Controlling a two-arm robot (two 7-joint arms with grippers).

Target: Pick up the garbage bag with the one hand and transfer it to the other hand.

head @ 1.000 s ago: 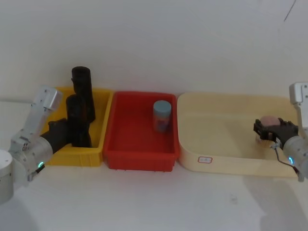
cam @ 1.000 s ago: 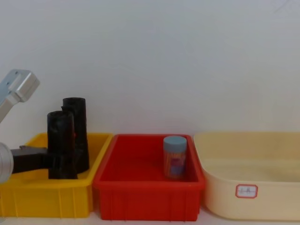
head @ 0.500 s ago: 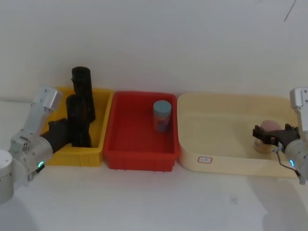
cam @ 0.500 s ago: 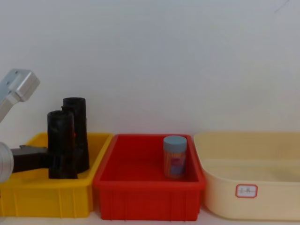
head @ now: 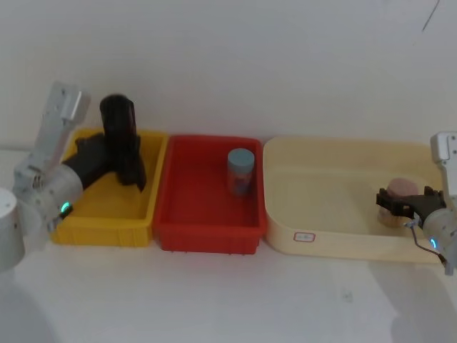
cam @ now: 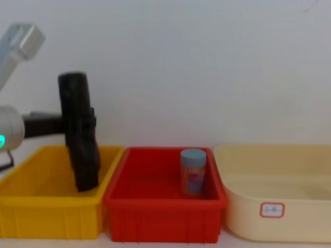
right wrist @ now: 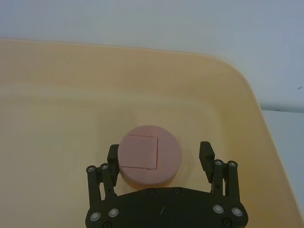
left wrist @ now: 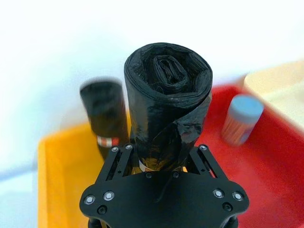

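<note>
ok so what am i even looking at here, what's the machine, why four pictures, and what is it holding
This is a two-armed robot at a white table. One picture comes from a camera on its head, one from its chest, and one from each wrist, looking along that arm's gripper.

On the table stand a yellow bin, a red bin with a blue-lidded jar in it, and a beige tub.

The left gripper is shut on a black garbage bag roll, held up over the yellow bin, where a second black roll stands. The right gripper is open around a pink-lidded jar in the beige tub.
</note>
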